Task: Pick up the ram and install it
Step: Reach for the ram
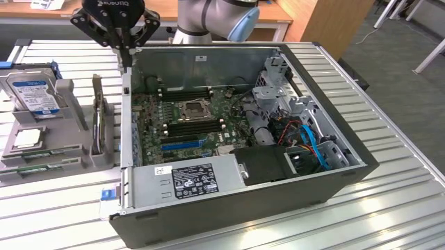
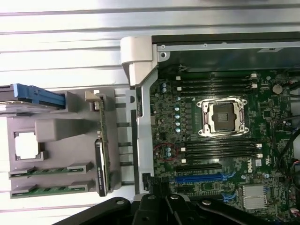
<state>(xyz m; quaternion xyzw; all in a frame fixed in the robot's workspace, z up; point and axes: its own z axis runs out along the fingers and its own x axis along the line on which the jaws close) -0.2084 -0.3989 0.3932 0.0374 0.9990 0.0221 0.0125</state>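
The exterior view looks down at a slant from high up across the slatted silver metal table (image 1: 389, 208). It stands far enough back to take in the whole open black computer tower case (image 1: 306, 192) and the grey plastic parts stand (image 1: 70, 99) at the exterior view's left. The wrist view rides above the black-linked gripper (image 1: 125, 52), facing straight down from nearer. Both views share the green motherboard (image 1: 187, 122) (image 2: 197, 140), its square silver processor socket (image 1: 193, 109) (image 2: 221, 116) and the stand (image 2: 61, 136)

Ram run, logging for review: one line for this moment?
gripper: jaws shut, empty | ram sticks: both in gray holder | memory slots: empty
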